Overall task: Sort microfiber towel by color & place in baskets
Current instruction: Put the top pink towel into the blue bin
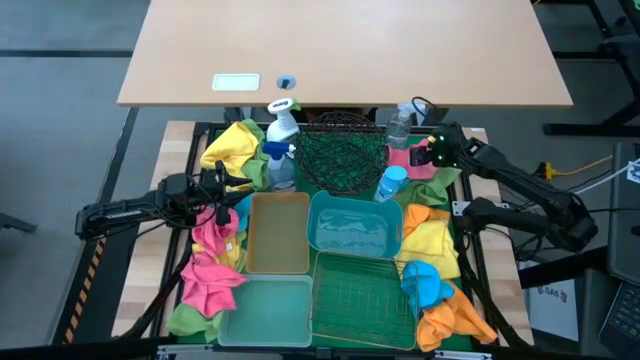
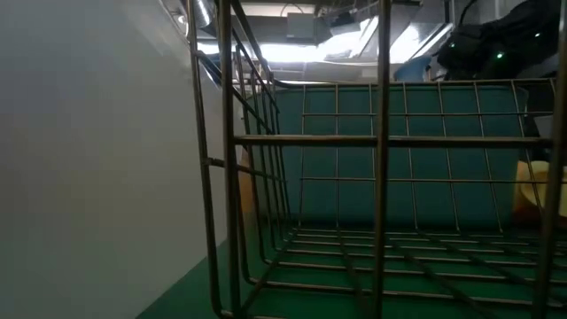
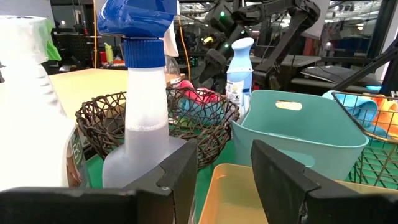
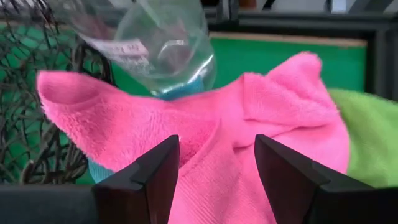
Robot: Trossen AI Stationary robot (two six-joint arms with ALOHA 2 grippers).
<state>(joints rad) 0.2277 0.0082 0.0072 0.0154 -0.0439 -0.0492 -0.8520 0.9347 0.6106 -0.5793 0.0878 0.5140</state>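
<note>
The table is crowded to its edges — towels are heaped along 9 and 3 o'clock, little open room being left. The left hand, fingers apart and empty, is held at 9 o'clock beside a pink towel. The right hand, fingers apart, is poised over another pink towel at 1 o'clock, by the black mesh basket. The amber bin, teal bin, pale-green bin and green wire basket are seen empty — spray bottles stand at 12.
</note>
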